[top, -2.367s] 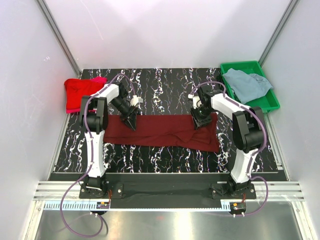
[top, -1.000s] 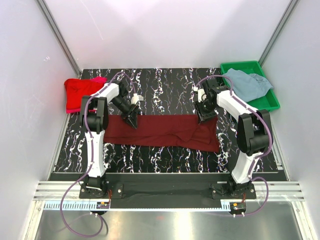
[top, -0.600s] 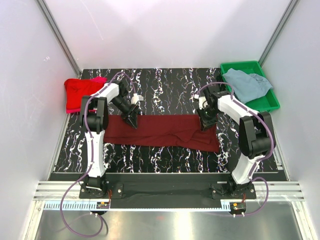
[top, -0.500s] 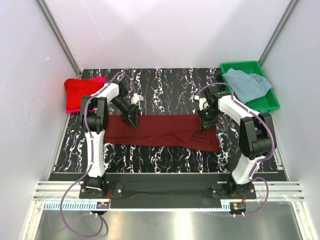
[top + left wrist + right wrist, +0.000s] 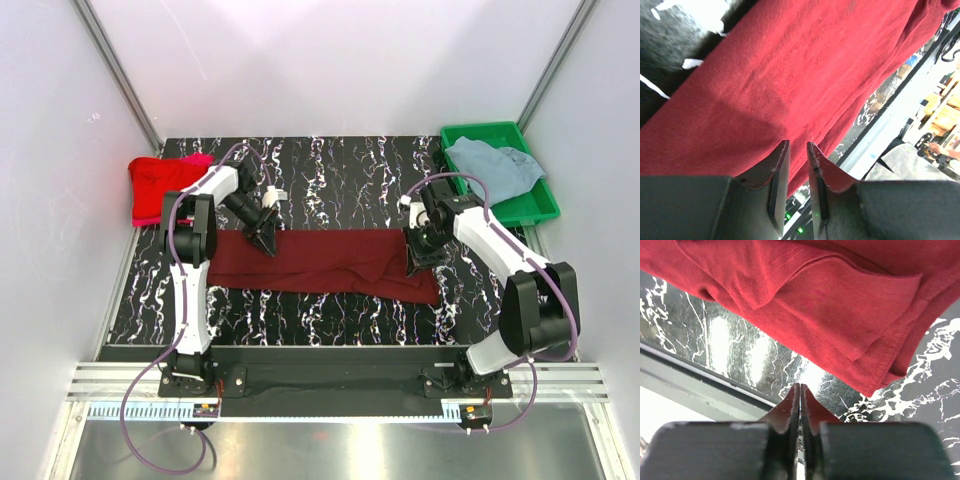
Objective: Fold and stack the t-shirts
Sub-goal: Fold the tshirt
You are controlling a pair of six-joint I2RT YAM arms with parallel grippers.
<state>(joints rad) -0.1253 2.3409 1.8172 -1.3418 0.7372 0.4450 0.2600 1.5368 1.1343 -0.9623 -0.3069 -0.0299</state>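
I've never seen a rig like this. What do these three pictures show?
Two robot arms are bolted at the near edge of a black marbled table. The wide picture looks down from above and behind them; the other two come from a camera on each wrist, looking along its fingers. A dark maroon t-shirt lies spread between the arms. A red shirt and a pink one lie far left; a grey-blue shirt sits in a green tray. The left gripper is at the maroon shirt's far edge, fingers nearly closed; whether it pinches cloth is unclear. The right gripper is shut, seemingly empty, beside the hem.
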